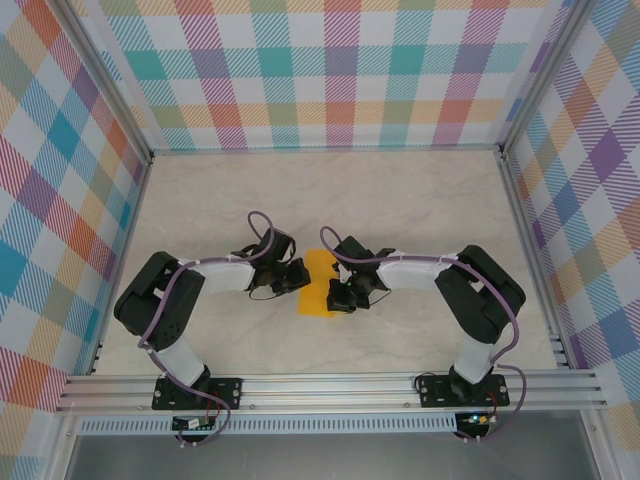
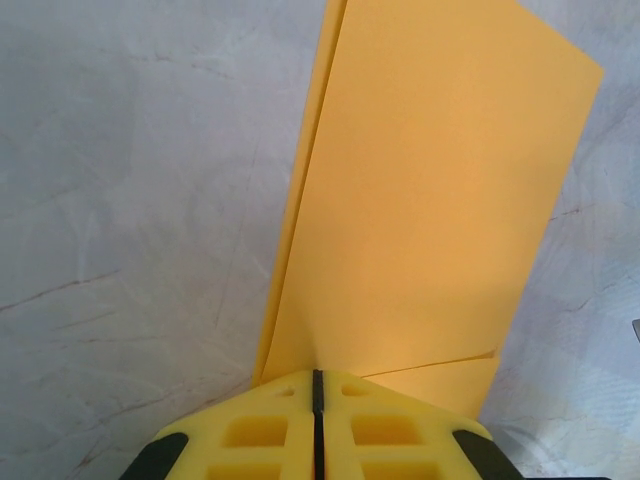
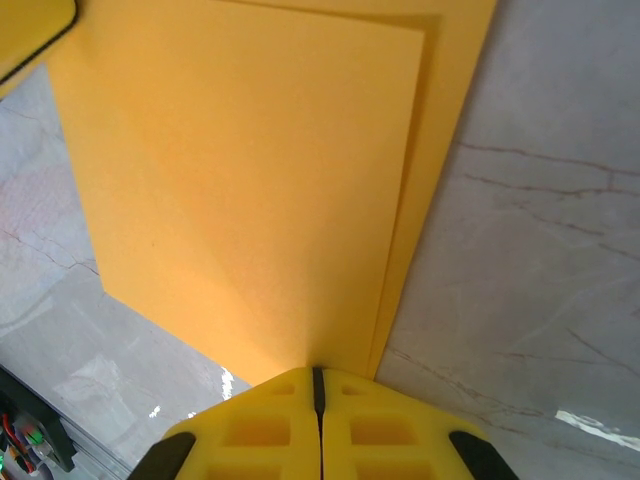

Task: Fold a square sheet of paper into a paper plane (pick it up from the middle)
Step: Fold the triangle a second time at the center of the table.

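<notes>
A sheet of paper, thin, matte, plain yellow-orange, lies folded near the middle of the tabletop, between the two arms. From above it reads as a small, tall, straight-edged shape.

In the left wrist view the sheet of paper is a long panel with crisp straight edges. A narrow strip of another layer shows along its left side, and a short crease line crosses its lower right corner. In the right wrist view the sheet of paper shows a broad smooth flap lying over a slightly wider layer, whose edge runs down the right side.

The left tool sits at the paper's left edge and the right tool at its right edge. The left tool has blocky yellow fingers pressed together, and the paper's corner meets their tips. The right tool is also pressed together at the paper's folded edge. Whether either one pinches the paper cannot be told.

The tabletop is pale, glossy and marble-veined. Pastel checked walls in aluminium framing surround it.
</notes>
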{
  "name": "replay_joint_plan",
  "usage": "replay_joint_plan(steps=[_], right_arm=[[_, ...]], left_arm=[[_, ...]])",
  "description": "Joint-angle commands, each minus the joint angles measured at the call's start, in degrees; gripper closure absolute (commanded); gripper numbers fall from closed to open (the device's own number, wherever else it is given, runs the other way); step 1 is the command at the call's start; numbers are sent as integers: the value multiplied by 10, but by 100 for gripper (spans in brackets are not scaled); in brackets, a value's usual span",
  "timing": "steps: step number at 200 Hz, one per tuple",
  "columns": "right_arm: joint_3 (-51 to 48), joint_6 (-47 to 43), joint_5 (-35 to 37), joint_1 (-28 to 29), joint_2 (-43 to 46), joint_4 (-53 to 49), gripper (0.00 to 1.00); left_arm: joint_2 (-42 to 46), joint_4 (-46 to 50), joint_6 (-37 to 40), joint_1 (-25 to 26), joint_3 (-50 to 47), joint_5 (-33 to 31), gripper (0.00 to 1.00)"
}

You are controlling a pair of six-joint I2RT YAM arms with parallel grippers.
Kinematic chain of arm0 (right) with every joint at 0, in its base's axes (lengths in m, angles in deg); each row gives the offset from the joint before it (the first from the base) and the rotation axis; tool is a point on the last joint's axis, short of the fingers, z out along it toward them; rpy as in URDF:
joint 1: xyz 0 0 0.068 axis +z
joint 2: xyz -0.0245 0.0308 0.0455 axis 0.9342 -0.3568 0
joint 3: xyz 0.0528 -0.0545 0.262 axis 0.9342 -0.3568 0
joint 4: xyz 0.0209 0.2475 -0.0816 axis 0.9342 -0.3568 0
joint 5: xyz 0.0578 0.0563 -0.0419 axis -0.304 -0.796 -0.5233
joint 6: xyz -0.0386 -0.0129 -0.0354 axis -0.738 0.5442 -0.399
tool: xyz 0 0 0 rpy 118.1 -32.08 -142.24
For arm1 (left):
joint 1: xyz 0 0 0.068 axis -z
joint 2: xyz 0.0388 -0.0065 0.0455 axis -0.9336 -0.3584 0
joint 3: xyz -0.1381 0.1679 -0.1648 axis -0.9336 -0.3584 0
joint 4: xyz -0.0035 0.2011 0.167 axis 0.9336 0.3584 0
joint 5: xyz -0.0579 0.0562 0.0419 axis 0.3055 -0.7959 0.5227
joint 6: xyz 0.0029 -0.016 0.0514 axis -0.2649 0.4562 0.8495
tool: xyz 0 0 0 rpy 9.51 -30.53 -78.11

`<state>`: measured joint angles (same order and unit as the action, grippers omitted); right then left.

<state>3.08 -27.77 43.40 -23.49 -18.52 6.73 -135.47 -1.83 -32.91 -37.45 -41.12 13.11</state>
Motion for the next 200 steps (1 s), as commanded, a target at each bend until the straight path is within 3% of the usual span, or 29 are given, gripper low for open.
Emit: replay_joint_plan(steps=[1,61,200], right_arm=[[-19,-16,32,6,-35,-74,94],[83,-36,-14,8,6,-58,93],[163,-65,28,13,-101,-95,93]], left_arm=[[-21,31,17,-22,4,-65,92],[-25,-6,7,-19,-39,-27,92],[-35,-5,-3,-17,-38,-27,92]])
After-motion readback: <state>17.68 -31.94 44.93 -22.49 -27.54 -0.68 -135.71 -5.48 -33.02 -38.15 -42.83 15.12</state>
